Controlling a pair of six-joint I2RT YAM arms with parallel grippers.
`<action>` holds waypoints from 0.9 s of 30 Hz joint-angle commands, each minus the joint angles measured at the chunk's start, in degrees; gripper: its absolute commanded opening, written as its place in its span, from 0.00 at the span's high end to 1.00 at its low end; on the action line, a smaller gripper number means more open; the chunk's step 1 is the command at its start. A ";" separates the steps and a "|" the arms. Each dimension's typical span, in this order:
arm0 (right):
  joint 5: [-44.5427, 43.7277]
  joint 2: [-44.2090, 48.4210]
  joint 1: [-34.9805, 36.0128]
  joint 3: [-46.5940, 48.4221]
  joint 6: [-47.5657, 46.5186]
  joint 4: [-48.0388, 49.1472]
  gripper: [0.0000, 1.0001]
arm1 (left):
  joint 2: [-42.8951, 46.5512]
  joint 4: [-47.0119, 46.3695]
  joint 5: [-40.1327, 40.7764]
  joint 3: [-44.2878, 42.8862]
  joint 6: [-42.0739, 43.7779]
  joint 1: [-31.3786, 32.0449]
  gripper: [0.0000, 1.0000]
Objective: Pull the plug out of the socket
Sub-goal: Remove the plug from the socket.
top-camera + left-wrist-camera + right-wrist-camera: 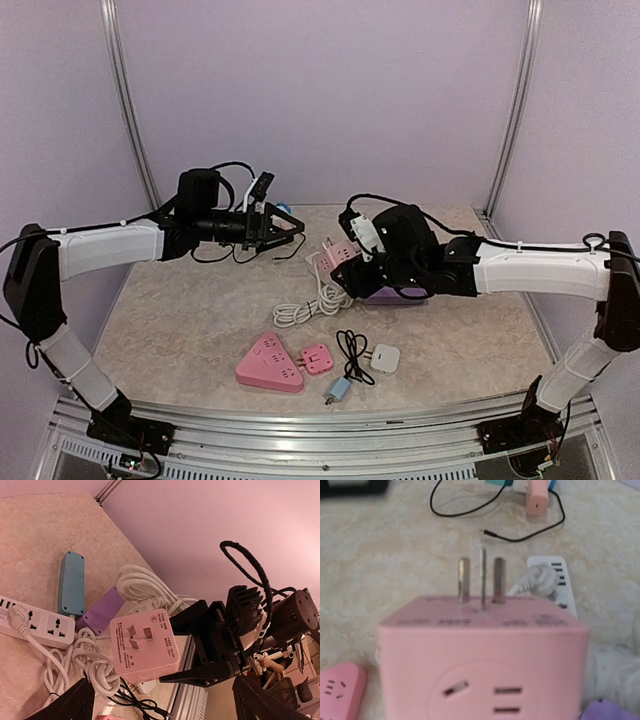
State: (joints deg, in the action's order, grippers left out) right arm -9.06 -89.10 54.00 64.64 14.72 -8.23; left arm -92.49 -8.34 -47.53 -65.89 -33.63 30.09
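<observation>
A pink cube adapter (pixel 340 262) with three bare metal prongs (pixel 481 580) is held off the table in my right gripper (pixel 348 268), which is shut on it. It fills the lower half of the right wrist view (pixel 482 655) and shows in the left wrist view (pixel 145 645) between the right gripper's black fingers (pixel 200 672). Its prongs are in no socket. A white power strip (pixel 555 580) lies behind it with a white plug (pixel 537 577) in it. My left gripper (pixel 285 225) is open and empty in the air, left of the cube.
A coiled white cable (pixel 310 300), a purple strip (pixel 395 295) and a blue strip (pixel 71 582) lie mid-table. A pink triangular socket (pixel 268 362), a small pink adapter (pixel 316 357), a black cable (pixel 352 350) and a white charger (pixel 385 357) lie near the front.
</observation>
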 commanded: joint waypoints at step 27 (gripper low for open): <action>-1.21 -6.79 4.16 11.11 -3.73 11.14 1.00 | -6.97 3.60 0.51 -0.11 0.17 4.37 0.07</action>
State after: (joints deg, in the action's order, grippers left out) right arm -10.96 -96.01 56.66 71.35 12.58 -5.76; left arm -98.15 -5.08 -46.30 -65.08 -34.00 34.17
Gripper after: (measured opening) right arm 0.627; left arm 0.946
